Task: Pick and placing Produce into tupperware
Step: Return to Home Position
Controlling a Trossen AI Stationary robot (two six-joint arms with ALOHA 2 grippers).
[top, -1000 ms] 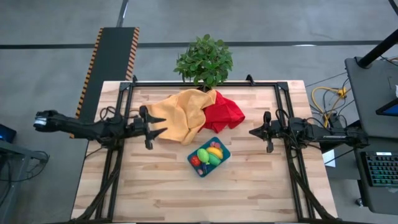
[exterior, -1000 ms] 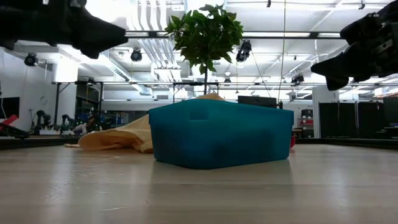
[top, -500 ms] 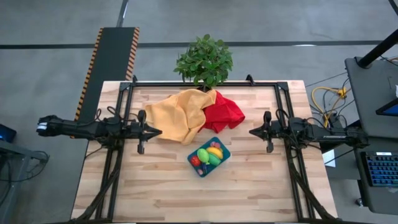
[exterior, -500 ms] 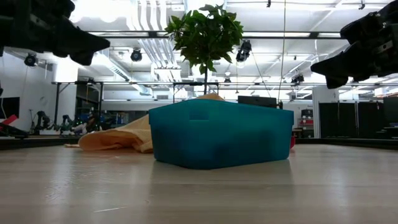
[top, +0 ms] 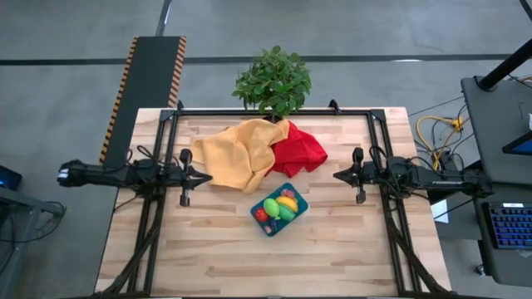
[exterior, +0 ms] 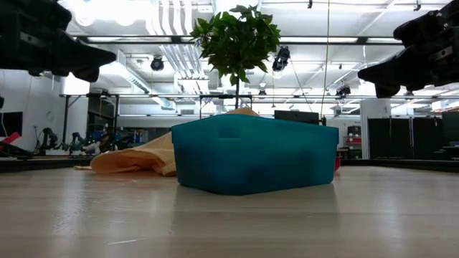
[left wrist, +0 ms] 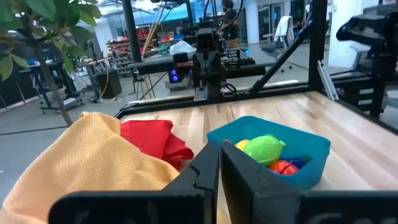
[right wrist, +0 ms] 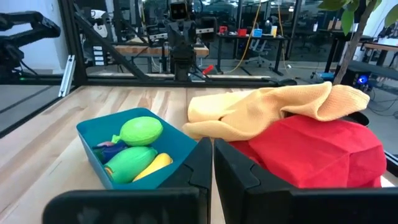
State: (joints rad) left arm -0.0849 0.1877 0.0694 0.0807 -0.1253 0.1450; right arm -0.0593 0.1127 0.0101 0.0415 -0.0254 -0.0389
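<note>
The teal tupperware sits on the table's middle, a little toward the near edge, and its wall fills the low view. Inside lie produce pieces: two green pieces, a yellow banana, a red tomato and a purple piece. My left gripper hovers shut at the left, beside the yellow cloth's left edge, holding nothing. My right gripper hovers shut at the right, also holding nothing. Both point toward the table's middle, and their fingers are pressed together.
A yellow cloth and a red cloth lie crumpled behind the tupperware. A leafy potted plant stands at the far edge. Bare wood lies along the near edge. Dark frame rails run along both sides.
My left gripper has shut with nothing between its fingers and has sunk a little, staying beside the yellow cloth's left edge. My right gripper has kept still. The tupperware and the produce have not moved.
</note>
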